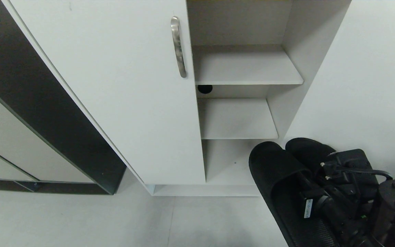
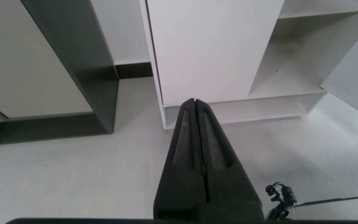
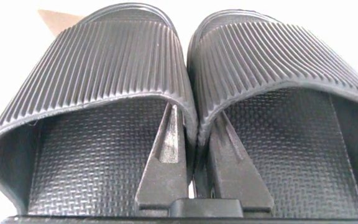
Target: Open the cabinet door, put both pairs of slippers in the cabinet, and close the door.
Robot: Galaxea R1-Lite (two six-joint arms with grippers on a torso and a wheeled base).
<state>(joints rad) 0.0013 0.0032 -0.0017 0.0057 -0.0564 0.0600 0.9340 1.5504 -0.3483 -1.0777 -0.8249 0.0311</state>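
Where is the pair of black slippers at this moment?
In the head view, the black slippers are at the lower right, held by the right gripper, just in front of the open cabinet's bottom shelf.

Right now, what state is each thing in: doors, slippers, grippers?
Left door: shut.
Cabinet: right side open, shelves exposed.
Slippers: one pair, side by side, held outside the cabinet, in front of the bottom shelf.
Right gripper: shut on the slippers, one finger inside each.
Left gripper: shut, holding nothing.
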